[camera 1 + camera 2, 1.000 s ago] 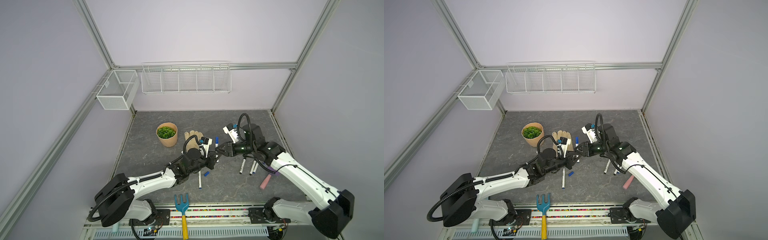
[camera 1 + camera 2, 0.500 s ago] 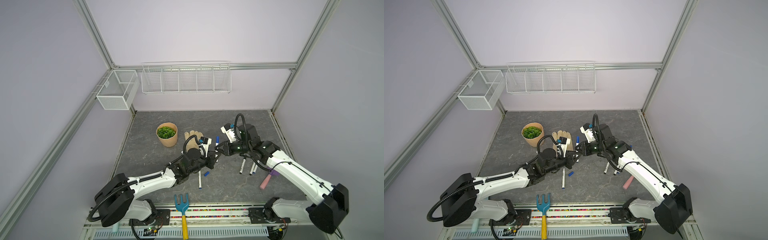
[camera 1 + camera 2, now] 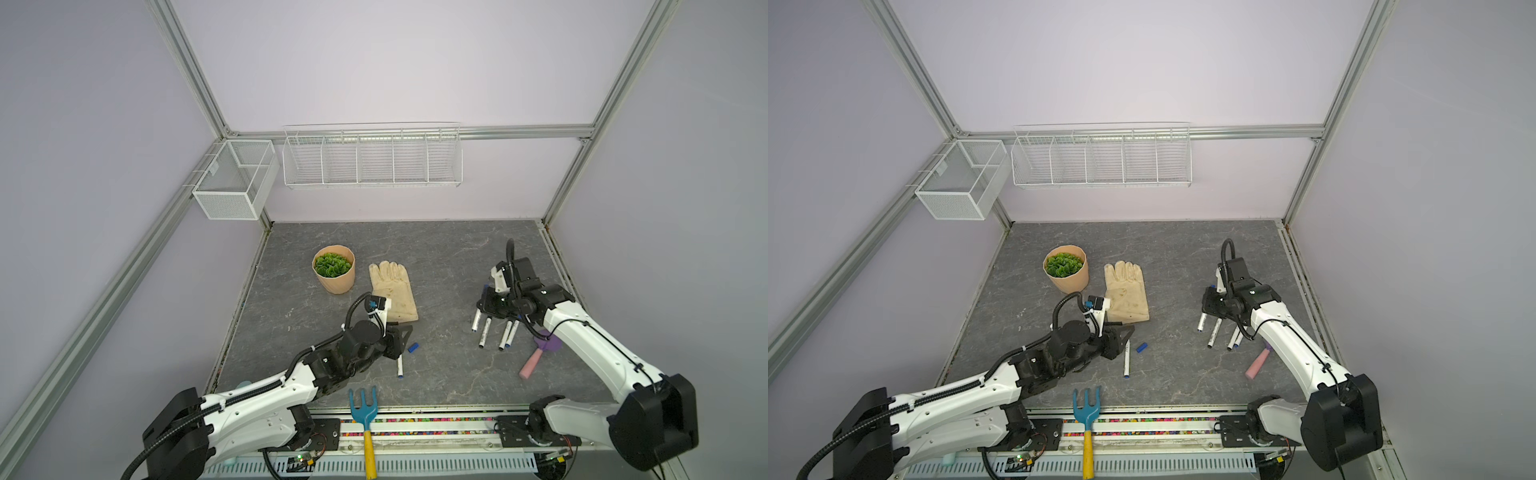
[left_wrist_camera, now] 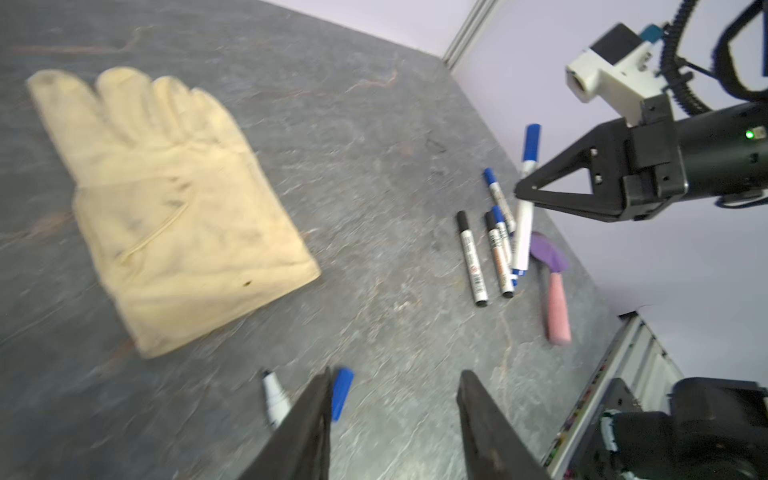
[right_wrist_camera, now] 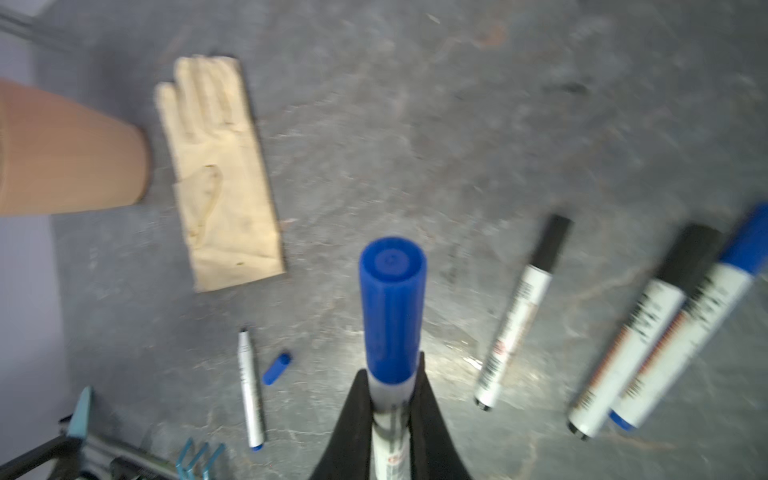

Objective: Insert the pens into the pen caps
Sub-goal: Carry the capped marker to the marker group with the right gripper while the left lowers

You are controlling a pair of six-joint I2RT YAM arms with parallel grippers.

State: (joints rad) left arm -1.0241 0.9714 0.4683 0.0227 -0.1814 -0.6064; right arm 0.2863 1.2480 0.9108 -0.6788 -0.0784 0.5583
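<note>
progress: 5 of 6 capped, I think (pile overlaps) | right hand (image 5: 392, 370) pinching blue-capped pen (image 5: 390, 299) | four capped pens (image 3: 484, 332) on bench (image 3: 436, 257), mid-right in a top view | left hand (image 4: 395, 374) spread, empty | todo: bare pen (image 3: 400, 365) + blue cap (image 3: 412, 347), lower centre, just apart

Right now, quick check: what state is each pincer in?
Left pincer: open, holding nothing.
Right pincer: closed on a blue-capped pen.
</note>
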